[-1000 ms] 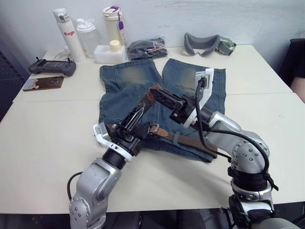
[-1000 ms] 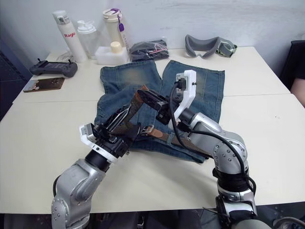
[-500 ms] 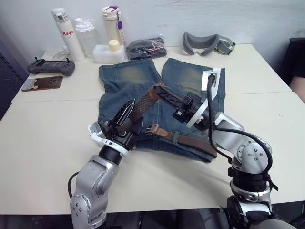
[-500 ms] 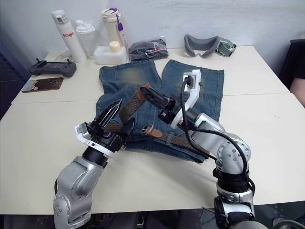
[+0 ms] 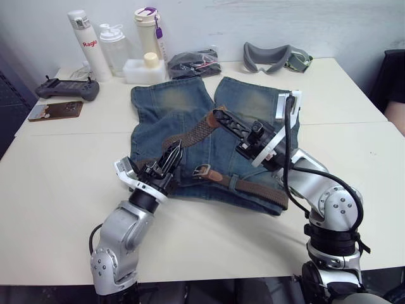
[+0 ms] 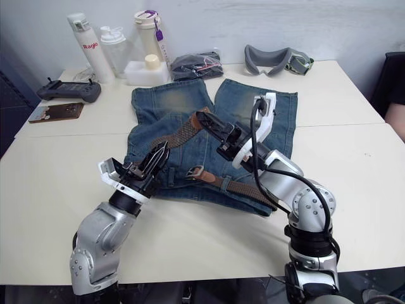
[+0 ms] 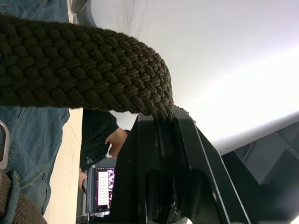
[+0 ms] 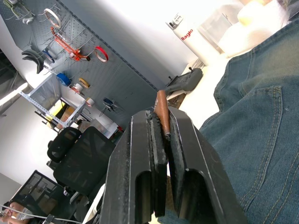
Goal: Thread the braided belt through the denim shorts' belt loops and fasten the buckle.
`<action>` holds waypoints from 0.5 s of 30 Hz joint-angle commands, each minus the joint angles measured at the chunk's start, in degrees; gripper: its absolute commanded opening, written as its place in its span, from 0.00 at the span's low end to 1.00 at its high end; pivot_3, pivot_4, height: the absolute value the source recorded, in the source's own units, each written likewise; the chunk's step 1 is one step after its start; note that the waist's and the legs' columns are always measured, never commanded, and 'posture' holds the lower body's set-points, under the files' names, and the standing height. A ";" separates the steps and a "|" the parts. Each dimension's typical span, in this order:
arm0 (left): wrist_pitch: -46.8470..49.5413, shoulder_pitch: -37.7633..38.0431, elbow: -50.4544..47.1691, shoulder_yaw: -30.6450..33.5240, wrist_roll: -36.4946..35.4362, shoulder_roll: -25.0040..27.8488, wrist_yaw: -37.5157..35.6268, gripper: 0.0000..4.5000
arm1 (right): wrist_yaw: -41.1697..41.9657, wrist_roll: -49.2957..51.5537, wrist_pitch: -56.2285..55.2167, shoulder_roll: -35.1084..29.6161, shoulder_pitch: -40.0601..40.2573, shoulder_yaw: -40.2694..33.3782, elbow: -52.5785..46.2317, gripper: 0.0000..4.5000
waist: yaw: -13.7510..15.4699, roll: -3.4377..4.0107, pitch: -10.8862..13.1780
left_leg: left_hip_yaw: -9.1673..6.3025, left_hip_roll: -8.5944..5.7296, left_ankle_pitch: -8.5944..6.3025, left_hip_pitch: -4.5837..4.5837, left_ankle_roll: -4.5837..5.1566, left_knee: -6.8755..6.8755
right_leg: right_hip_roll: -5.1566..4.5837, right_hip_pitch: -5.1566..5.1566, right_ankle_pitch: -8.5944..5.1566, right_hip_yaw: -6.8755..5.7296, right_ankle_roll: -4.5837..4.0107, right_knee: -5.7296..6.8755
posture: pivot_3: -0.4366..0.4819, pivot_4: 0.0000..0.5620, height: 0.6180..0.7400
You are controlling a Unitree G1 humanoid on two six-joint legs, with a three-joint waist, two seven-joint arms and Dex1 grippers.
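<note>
the braided belt (image 5: 196, 132) lay across the denim shorts (image 5: 171, 104), its buckle (image 5: 202, 170) at the waistband. the right pincer (image 5: 218, 114) was clamped on the leather tip; the left pincer (image 5: 174, 152) was closed on the braid. pulling apart could drag the tip loose or bunch the shorts. open desk (image 5: 354, 152) lay right of the shorts; bottles (image 5: 92, 44) crowded beyond them.

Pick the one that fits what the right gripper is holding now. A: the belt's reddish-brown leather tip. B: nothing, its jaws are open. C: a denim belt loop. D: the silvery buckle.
A: in the right wrist view the right gripper has its jaws shut on the reddish-brown leather tip of the braided belt, while the buckle lies free on the denim shorts.
</note>
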 commanded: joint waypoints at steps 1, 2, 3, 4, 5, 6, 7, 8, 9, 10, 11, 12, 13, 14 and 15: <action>1.91 -1.66 0.13 2.37 -0.63 -3.57 -2.11 0.02 | 0.74 0.57 0.52 -1.03 0.30 0.27 -1.30 0.00 | -0.02 0.00 0.00 | 0.00 0.00 0.00 0.00 0.00 0.00 | 0.00 0.00 0.00 0.00 0.00 0.00 | 0.48 0.27 0.07; 2.69 -1.83 0.61 2.93 -0.63 -2.83 -2.53 0.02 | 1.02 0.35 0.79 -1.32 0.52 0.50 -1.35 0.00 | -0.02 0.00 0.00 | 0.00 0.00 0.00 0.00 0.00 0.00 | 0.00 0.00 0.00 0.00 0.00 -0.01 | 0.48 0.27 0.07; 3.35 -2.11 1.01 3.74 -0.63 -2.12 -2.85 0.01 | 1.43 0.12 0.99 -1.62 0.69 0.69 -1.39 0.09 | -0.01 0.00 0.00 | 0.00 0.00 0.00 0.00 0.00 -0.01 | 0.00 0.00 0.00 0.00 0.00 -0.01 | 0.48 0.27 0.07; 3.94 -2.39 1.32 4.74 -0.63 -1.43 -2.99 0.00 | 2.02 0.16 1.24 -1.98 0.85 0.78 -1.43 0.20 | -0.01 0.00 0.00 | 0.00 0.00 0.00 0.00 0.00 -0.01 | 0.00 0.00 0.00 -0.01 0.00 -0.01 | 0.48 0.27 0.07; 4.63 -2.68 1.61 5.89 -0.63 -0.49 -3.39 0.00 | 2.85 0.35 1.53 -2.50 0.96 0.76 -1.51 0.26 | -0.03 0.00 0.00 | 0.00 0.00 0.00 0.00 0.00 -0.01 | 0.00 0.00 0.00 -0.01 0.00 -0.02 | 0.48 0.27 0.07; 5.77 -3.13 2.09 7.48 -0.63 1.04 -4.12 0.00 | 3.83 0.34 1.95 -3.27 0.96 0.74 -1.60 0.38 | -0.02 0.00 0.00 | -0.01 0.01 0.00 0.00 0.00 -0.02 | 0.00 0.00 0.00 -0.02 0.00 -0.02 | 0.48 0.27 0.07; 7.03 -3.69 2.71 9.22 -0.63 2.78 -4.97 0.00 | 4.69 0.12 2.35 -4.02 0.95 0.68 -1.66 0.49 | -0.03 0.00 0.00 | -0.01 0.01 0.00 0.00 0.00 -0.03 | 0.00 0.00 0.00 -0.02 0.00 -0.04 | 0.48 0.27 0.07; 8.30 -4.40 3.48 11.11 -0.63 4.42 -5.84 0.00 | 5.56 -0.33 2.76 -4.86 0.93 0.66 -1.69 0.60 | -0.04 0.00 0.00 | -0.01 0.00 0.00 0.00 0.00 -0.04 | 0.00 -0.01 0.00 -0.01 0.00 -0.04 | 0.48 0.27 0.07; 9.83 -5.22 4.57 13.16 -0.63 6.19 -6.87 0.00 | 6.71 -1.25 3.35 -5.99 0.85 0.79 -1.69 0.72 | -0.04 0.00 0.00 | -0.01 0.01 0.00 0.01 0.00 -0.06 | 0.00 -0.01 0.00 -0.02 0.00 -0.05 | 0.48 0.27 0.07; 11.91 -6.11 6.17 15.50 -0.63 8.66 -8.52 0.00 | 8.59 -2.80 4.31 -7.79 0.80 1.17 -1.86 0.83 | -0.05 0.00 0.00 | -0.03 0.01 0.01 0.02 -0.01 -0.08 | 0.01 0.00 0.00 -0.02 0.00 -0.06 | 0.48 0.27 0.07; 13.88 -6.99 7.79 17.54 -0.63 10.63 -9.92 0.00 | 10.42 -4.26 5.09 -9.41 0.75 1.62 -2.03 0.97 | -0.06 0.00 0.00 | -0.03 0.01 0.01 0.02 -0.02 -0.12 | 0.02 -0.01 0.00 -0.03 0.00 -0.07 | 0.48 0.27 0.07; 17.10 -7.91 10.57 19.90 -0.63 14.31 -12.17 0.00 | 13.54 -6.71 6.30 -12.12 0.82 2.63 -2.85 0.99 | -0.06 0.01 0.00 | -0.04 0.01 0.01 0.04 -0.02 -0.15 | 0.02 -0.01 0.00 -0.04 -0.01 -0.08 | 0.48 0.27 0.07; 20.62 -8.53 13.56 21.70 -0.63 18.48 -14.49 0.00 | 16.85 -9.49 7.15 -14.84 0.91 3.85 -3.91 0.99 | -0.05 0.01 0.00 | -0.05 0.00 0.01 0.05 -0.02 -0.17 | 0.03 -0.01 0.00 -0.03 -0.01 -0.08 | 0.48 0.27 0.07; 23.77 -9.17 16.60 23.18 -0.63 21.96 -15.94 0.00 | 20.15 -12.59 7.49 -17.46 0.92 5.23 -4.97 0.99 | -0.11 0.01 0.01 | -0.07 -0.01 0.03 0.06 -0.04 -0.21 | 0.05 -0.02 0.00 -0.05 0.00 -0.10 | 0.48 0.27 0.07; 26.64 -9.80 19.77 24.42 -0.63 25.07 -16.83 0.00 | 23.22 -15.34 7.56 -19.73 0.90 6.44 -5.78 0.99 | -0.15 0.01 0.01 | -0.14 0.00 0.04 0.08 -0.06 -0.28 | 0.08 -0.03 0.00 -0.06 0.00 -0.12 | 0.48 0.27 0.07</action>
